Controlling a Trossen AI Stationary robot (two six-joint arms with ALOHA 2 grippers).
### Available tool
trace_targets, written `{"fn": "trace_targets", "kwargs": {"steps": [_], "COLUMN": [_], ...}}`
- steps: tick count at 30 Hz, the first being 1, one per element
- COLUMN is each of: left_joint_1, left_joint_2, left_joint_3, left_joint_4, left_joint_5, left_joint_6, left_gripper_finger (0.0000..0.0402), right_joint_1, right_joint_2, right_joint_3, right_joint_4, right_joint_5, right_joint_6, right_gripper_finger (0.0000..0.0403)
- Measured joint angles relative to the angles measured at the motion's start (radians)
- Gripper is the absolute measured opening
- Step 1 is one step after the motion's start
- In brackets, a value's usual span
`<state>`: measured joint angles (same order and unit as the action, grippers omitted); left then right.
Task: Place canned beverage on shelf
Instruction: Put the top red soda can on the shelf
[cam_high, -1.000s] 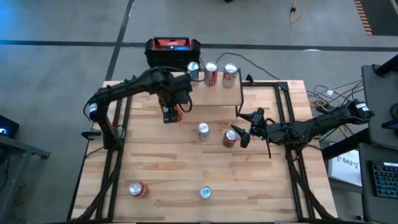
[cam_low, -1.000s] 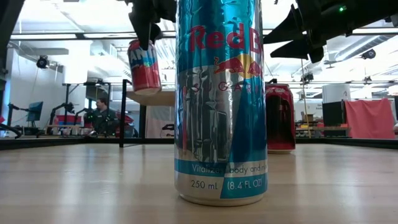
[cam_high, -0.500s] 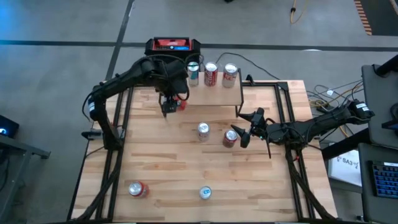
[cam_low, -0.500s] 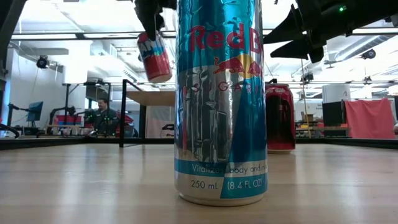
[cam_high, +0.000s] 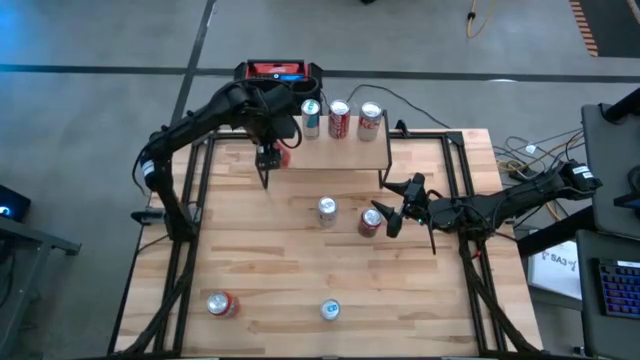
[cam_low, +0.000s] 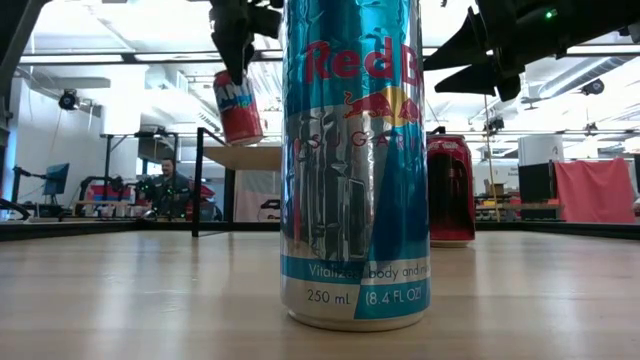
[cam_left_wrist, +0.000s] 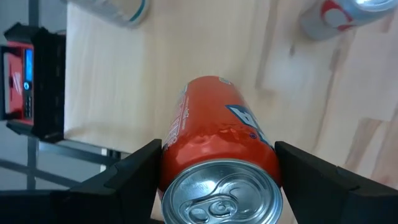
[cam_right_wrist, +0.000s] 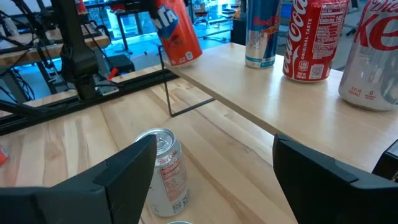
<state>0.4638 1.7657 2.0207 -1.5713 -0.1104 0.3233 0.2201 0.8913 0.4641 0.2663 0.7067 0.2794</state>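
Over the last second the left gripper (cam_high: 269, 157) has carried the orange-red can (cam_high: 281, 157) up off the open tabletop and toward the left end of the shelf (cam_high: 352, 152); the can now hangs over that end of the light wooden board rather than beside the rack. In the low view it sits slightly tilted just above the board's level, not yet resting on it. By that reading the carry is nearly done and what remains is to settle the can upright on the board and let go. The left arm reaches in from the table's left edge, bent over the shelf, its jaws clamped on the can's sides, as the left wrist view shows with the can's top (cam_left_wrist: 217, 191) facing the camera. Three cans already stand on the shelf: a Red Bull can (cam_high: 311, 115), a Coca-Cola can (cam_high: 340, 118) and a silver-and-red can (cam_high: 370, 117). The right gripper (cam_high: 392, 215) waits high over the table beside a silver can (cam_high: 370, 221), jaws parted and holding nothing.
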Motion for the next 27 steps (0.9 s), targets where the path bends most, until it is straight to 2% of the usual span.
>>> {"fn": "trace_targets", "kwargs": {"steps": [11,23,27], "left_joint_1": [0.054,0.061,0.063], "left_joint_2": [0.02,0.151,0.169], "left_joint_3": [0.018,0.19,0.213], "left_joint_4": [0.001,0.001,0.002], "left_joint_5": [-0.004,-0.011,-0.011], "left_joint_6": [0.005,-0.022,-0.061], "left_gripper_finger": [0.0272,0.0272,0.0273], "right_joint_1": [0.0,0.0,0.0], "right_joint_2": [0.0,0.0,0.0], "right_joint_3": [0.0,0.0,0.0], "right_joint_4": [0.0,0.0,0.0], "right_joint_5": [0.0,0.0,0.0], "right_joint_6": [0.0,0.0,0.0], "right_gripper_finger": [0.0299,0.0299,0.0299]}}
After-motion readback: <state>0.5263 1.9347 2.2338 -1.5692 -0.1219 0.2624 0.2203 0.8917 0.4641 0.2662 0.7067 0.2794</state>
